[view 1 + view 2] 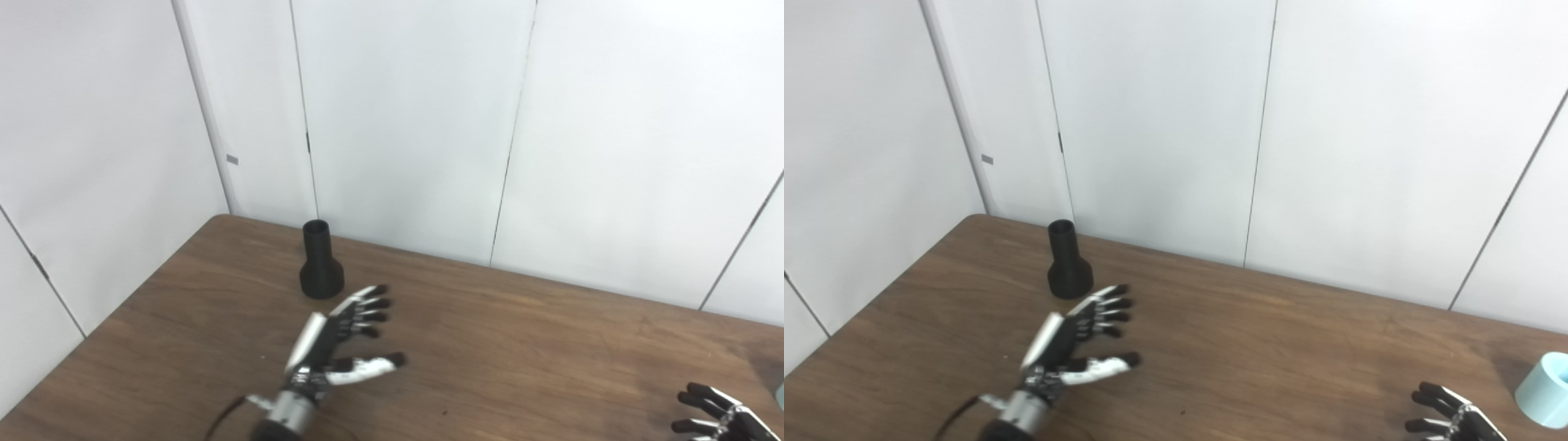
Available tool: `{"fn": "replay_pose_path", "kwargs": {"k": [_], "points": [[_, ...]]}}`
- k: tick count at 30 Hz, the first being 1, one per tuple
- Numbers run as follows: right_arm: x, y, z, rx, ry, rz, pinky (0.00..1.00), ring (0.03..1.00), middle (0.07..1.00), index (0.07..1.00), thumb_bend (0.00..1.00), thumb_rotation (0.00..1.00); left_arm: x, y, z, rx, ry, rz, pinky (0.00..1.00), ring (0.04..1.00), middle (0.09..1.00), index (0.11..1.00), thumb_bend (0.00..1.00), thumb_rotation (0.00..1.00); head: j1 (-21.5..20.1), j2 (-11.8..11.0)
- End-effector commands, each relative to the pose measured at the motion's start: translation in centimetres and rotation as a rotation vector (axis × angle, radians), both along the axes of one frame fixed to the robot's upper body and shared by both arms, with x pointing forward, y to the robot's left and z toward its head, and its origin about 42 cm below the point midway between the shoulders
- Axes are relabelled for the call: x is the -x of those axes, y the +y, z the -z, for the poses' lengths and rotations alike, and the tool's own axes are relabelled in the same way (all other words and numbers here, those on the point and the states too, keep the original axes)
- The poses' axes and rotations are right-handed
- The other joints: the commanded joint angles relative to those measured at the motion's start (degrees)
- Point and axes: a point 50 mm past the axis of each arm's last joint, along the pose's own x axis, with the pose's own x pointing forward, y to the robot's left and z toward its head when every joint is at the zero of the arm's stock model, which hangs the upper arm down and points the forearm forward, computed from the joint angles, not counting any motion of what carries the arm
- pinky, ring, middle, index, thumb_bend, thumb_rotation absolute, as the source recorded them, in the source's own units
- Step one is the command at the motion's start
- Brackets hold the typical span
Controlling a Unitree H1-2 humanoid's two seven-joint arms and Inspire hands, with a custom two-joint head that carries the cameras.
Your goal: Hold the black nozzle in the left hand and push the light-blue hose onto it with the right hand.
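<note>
Both hands empty, left hand [334,343] fingers [367,306] spread

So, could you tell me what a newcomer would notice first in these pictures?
Probably the open left robot hand, fingers spread above the brown wooden table, just short of the upright black flared nozzle near the far left corner. Next, the light-blue round hose end at the right edge, beside the open right robot hand.
</note>
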Motion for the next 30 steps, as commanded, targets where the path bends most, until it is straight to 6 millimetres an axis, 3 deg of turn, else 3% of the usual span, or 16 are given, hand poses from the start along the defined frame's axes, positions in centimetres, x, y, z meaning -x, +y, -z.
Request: {"fn": "replay_pose_path", "kwargs": {"k": [1, 6, 8, 11, 15, 18, 27, 30], "points": [[-0.8, -0.2, -1.4, -0.001, -0.056, -0.007, 0.40, 0.564, 0.708, 0.703, 1.00, 0.41, -0.5, 0.4, -2.8, -0.032, -0.108, -0.043, 0.59, 0.688, 0.745, 0.811, 0.80, 0.23, -0.04, 0.04], [-1.1, -0.3, -1.3, -0.023, -0.058, -0.012, 0.39, 0.555, 0.694, 0.713, 1.00, 0.42, 0.1, 2.5, -4.1, -0.034, -0.166, -0.223, 0.53, 0.602, 0.651, 0.670, 0.80, 0.18, 0.13, 0.32], [-1.1, -0.4, -1.3, -0.026, -0.055, -0.010, 0.39, 0.554, 0.691, 0.708, 1.00, 0.42, 0.2, 3.0, -4.5, -0.031, -0.178, -0.277, 0.51, 0.591, 0.647, 0.663, 0.77, 0.15, 0.13, 0.32], [-1.2, -0.4, -1.3, -0.028, -0.052, -0.005, 0.39, 0.551, 0.684, 0.699, 1.00, 0.42, 0.1, 3.8, -5.0, -0.053, -0.182, -0.363, 0.54, 0.624, 0.675, 0.700, 0.76, 0.15, -0.24, 0.68], [-1.3, -0.4, -1.3, -0.033, -0.055, -0.002, 0.38, 0.543, 0.674, 0.675, 1.00, 0.42, -0.4, 4.3, -5.5, -0.071, -0.181, -0.432, 0.65, 0.730, 0.760, 0.765, 0.77, 0.15, -0.31, 0.72], [-1.2, -0.4, -1.3, -0.027, -0.050, 0.007, 0.38, 0.538, 0.667, 0.671, 1.00, 0.44, -1.0, 4.5, -5.8, -0.080, -0.176, -0.455, 0.65, 0.750, 0.786, 0.781, 0.77, 0.16, -0.13, 0.54], [-1.3, -0.4, -1.2, -0.028, -0.043, -0.003, 0.38, 0.541, 0.670, 0.655, 1.00, 0.43, -2.8, 4.7, -5.4, -0.140, -0.098, -0.415, 0.75, 0.863, 0.918, 0.900, 0.81, 0.24, -0.77, 1.52], [-1.3, -0.4, -1.2, -0.030, -0.037, -0.002, 0.38, 0.543, 0.672, 0.651, 1.00, 0.42, -3.9, 5.2, -5.5, -0.154, -0.059, -0.371, 0.75, 0.852, 0.917, 0.937, 0.83, 0.23, -0.93, 1.82]]}}
